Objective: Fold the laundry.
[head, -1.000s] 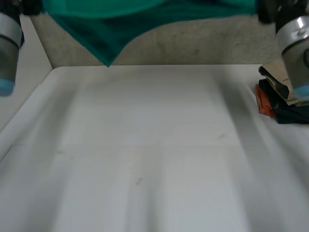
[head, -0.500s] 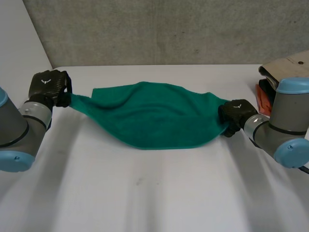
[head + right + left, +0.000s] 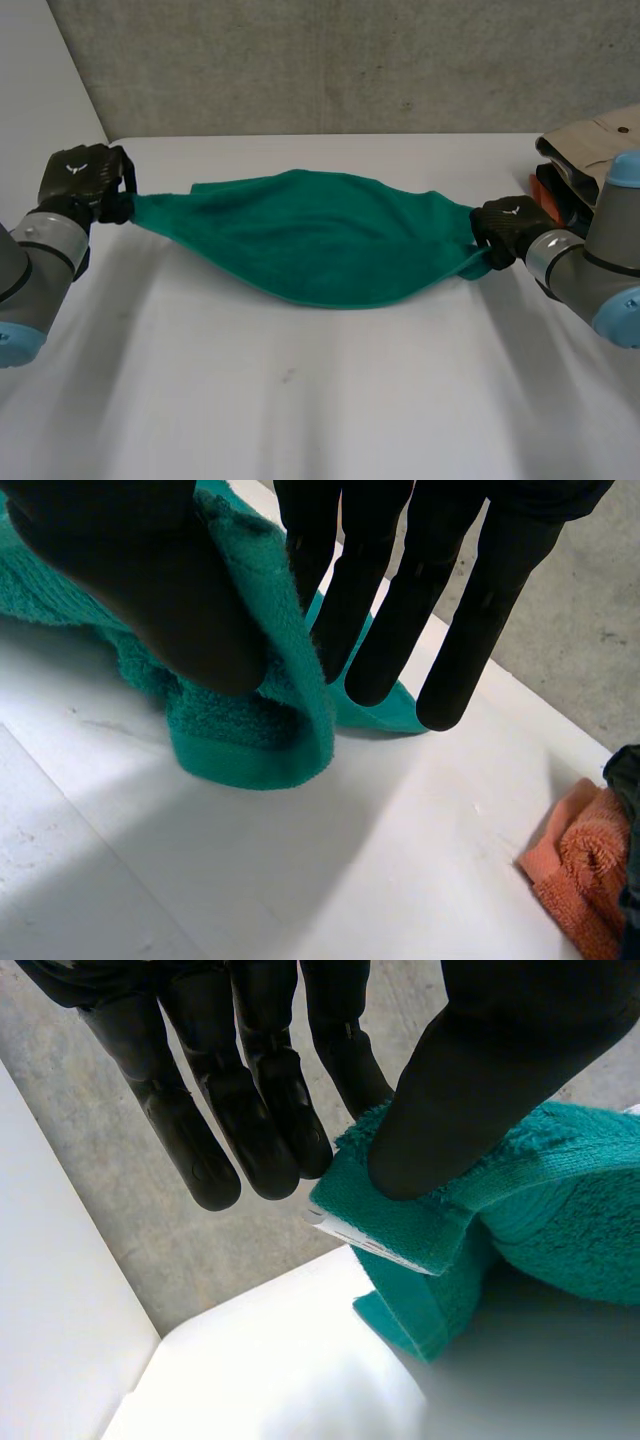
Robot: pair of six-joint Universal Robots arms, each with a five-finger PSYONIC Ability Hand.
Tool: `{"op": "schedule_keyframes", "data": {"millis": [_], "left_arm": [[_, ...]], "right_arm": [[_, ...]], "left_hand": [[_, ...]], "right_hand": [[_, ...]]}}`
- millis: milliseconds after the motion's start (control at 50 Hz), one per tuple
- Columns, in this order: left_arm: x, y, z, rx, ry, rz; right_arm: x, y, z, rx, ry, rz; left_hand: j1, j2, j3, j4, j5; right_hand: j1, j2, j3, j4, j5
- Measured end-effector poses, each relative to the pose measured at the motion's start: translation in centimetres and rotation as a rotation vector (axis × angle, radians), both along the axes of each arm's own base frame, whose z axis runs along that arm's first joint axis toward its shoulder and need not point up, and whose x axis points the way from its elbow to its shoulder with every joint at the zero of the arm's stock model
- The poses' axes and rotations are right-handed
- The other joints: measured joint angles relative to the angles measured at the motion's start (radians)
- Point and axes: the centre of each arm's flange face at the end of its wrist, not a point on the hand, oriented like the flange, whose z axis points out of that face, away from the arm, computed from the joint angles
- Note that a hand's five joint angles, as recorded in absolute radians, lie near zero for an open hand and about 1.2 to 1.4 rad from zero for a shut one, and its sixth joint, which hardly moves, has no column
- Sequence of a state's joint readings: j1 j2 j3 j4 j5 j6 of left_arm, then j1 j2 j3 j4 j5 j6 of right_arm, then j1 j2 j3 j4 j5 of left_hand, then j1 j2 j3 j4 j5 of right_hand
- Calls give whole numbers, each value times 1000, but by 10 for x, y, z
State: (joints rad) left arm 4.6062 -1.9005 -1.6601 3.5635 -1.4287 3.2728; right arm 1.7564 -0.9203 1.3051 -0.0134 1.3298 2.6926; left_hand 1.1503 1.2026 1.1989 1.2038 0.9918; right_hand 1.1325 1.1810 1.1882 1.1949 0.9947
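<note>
A green towel (image 3: 320, 245) stretches across the far half of the white table (image 3: 300, 400), sagging in the middle onto the tabletop. My left hand (image 3: 85, 180) pinches its left end. In the left wrist view the thumb (image 3: 490, 1070) presses the towel's corner (image 3: 420, 1230), with a white label on it, against the straight fingers (image 3: 250, 1110). At the other end my right hand (image 3: 510, 228) holds the right corner. The right wrist view shows its thumb (image 3: 150, 590) clamping the towel's edge (image 3: 260, 740) against the fingers (image 3: 390, 600), just above the table.
A pile of other laundry, orange (image 3: 545, 212) and dark, lies at the table's far right under a tan thing (image 3: 590, 140); the orange cloth (image 3: 580, 870) is close to my right hand. A grey wall (image 3: 330, 60) runs behind the table.
A second ago the towel hung high above the table. It has come down onto the table, and both hands have since drawn a little further apart, stretching it.
</note>
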Motion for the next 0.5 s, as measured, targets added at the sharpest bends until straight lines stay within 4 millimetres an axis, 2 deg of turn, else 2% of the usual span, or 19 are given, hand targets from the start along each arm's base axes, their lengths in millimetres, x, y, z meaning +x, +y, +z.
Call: {"op": "schedule_keyframes", "data": {"millis": [60,120,140,260,280,320,360,400,440,500], "left_arm": [[3,7,5,28,5,2],[6,20,18,60,5,2],[6,20,18,60,5,2],[22,57,75,79,11,2],[23,59,79,77,12,2],[30,73,105,51,17,4],[35,84,125,27,24,10],[38,92,140,13,31,15],[40,97,148,19,38,20],[40,98,149,67,45,17]], "right_arm": [[-2,4,10,-40,29,10],[-8,11,36,-102,62,10],[-8,11,36,-102,62,10],[-37,38,130,-268,109,-48],[-39,40,137,-276,109,-54],[-50,54,175,-329,105,-86],[-58,67,201,-357,98,-104],[-63,77,217,-362,92,-107],[-64,82,223,-347,88,-96],[-60,85,221,-301,86,-61]], "left_hand": [[0,0,0,0,0],[0,0,0,0,0],[0,0,0,0,0],[0,0,0,0,0],[0,0,0,0,0],[0,0,0,0,0],[0,0,0,0,0],[0,0,0,0,0],[0,0,0,0,0],[0,0,0,0,0]], "right_hand": [[0,0,0,2,0],[0,0,0,2,0],[0,0,0,2,0],[0,0,1,3,0],[0,0,1,3,0],[0,0,1,3,0],[0,0,1,3,5],[0,0,1,4,10],[0,0,1,4,10],[0,0,1,4,10]]}}
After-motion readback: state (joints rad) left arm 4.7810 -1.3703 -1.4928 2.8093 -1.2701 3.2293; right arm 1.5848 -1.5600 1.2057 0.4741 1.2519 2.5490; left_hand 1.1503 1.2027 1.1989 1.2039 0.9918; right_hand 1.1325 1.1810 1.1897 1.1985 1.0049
